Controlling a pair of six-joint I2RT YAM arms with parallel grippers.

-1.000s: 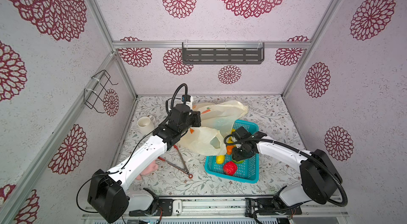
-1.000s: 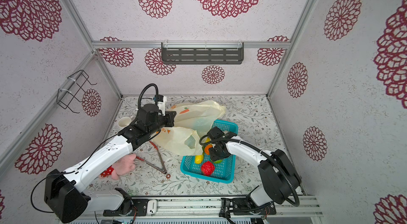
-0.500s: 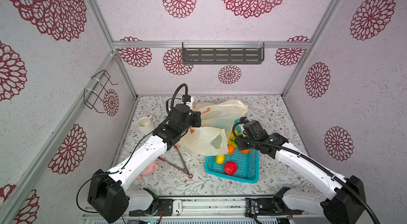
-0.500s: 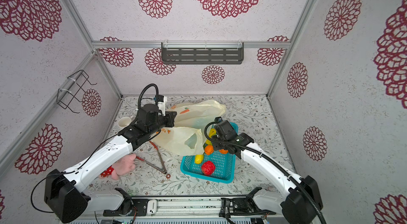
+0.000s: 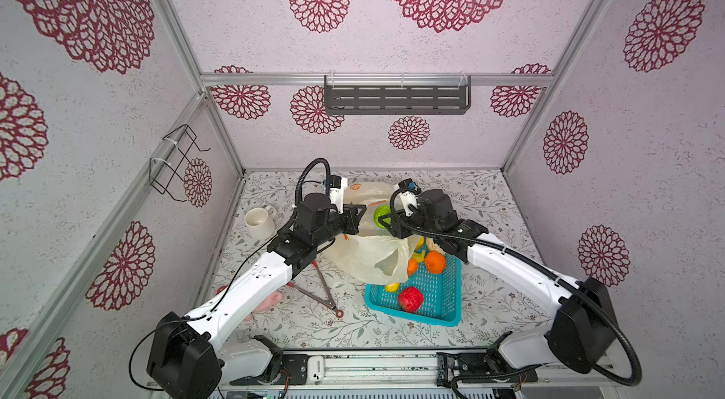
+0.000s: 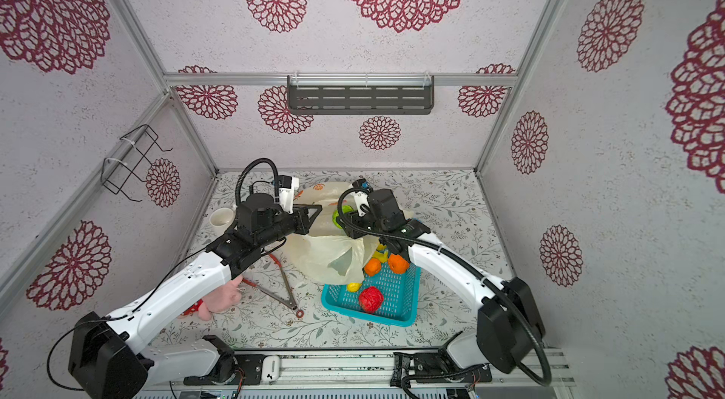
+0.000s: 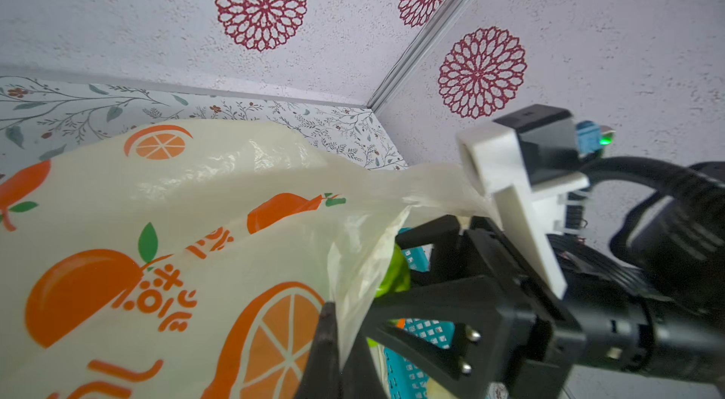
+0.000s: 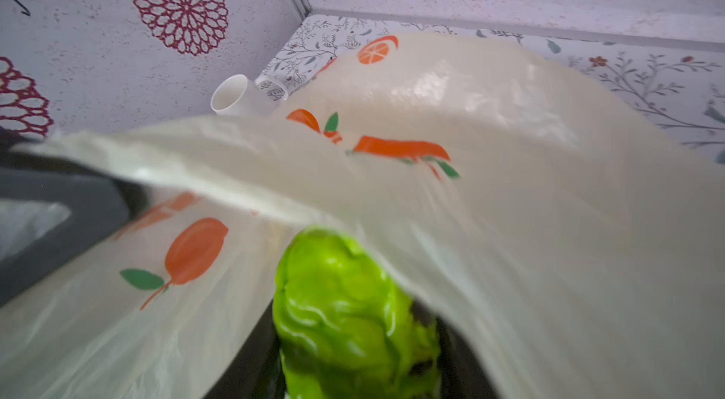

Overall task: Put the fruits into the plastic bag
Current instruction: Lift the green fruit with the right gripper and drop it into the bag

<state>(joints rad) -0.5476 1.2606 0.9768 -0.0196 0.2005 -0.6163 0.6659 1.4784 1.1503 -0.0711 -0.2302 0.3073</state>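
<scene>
A smooth white mug stands at the far left. My left claw is pinched tight on the rim of the bag, a crinkly, translucent cream film printed with orange fruit, and holds it raised. Just right of it, my right claw grips the lumpy, glossy green ball at the bag's mouth, under the film. Near right, the perforated turquoise basket holds a crinkled red ball and round orange pieces

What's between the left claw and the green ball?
Only the lifted rim of the plastic bag. The left wrist view shows that film pinched in the left claw, with the green ball just beyond it.
</scene>
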